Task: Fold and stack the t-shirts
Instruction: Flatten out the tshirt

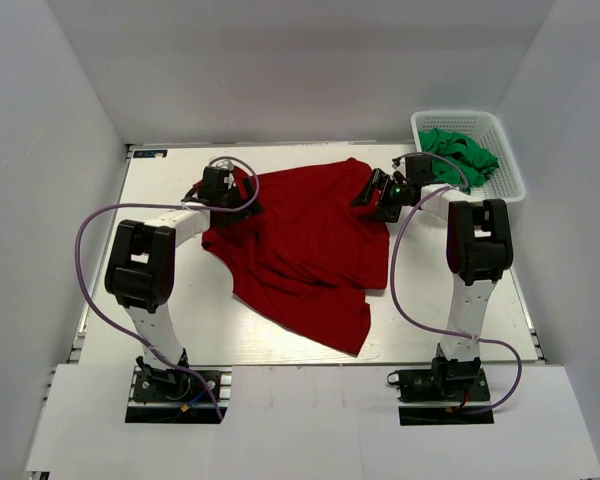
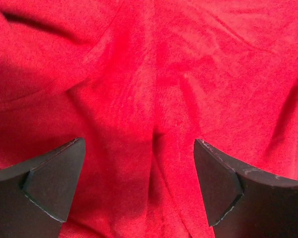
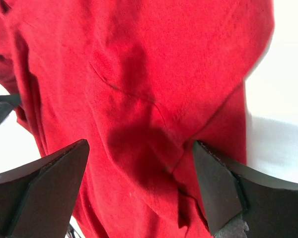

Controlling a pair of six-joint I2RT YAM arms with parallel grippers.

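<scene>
Left end effector (image 2: 139, 145), rumpled red t-shirt (image 2: 159, 64)

A pale table (image 1: 208, 325) fills the middle of the top view, boxed in by plain white walls: a back wall (image 1: 300, 70) along the top, a left wall (image 1: 40, 200) and a right wall (image 1: 580, 200). A white board (image 1: 300, 425) spans the bottom edge. The light is even, with soft shadows.

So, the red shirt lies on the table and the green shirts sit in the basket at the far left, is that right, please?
Not quite: the top view shows the basket with the green shirts at the far right; the rest holds.
</scene>
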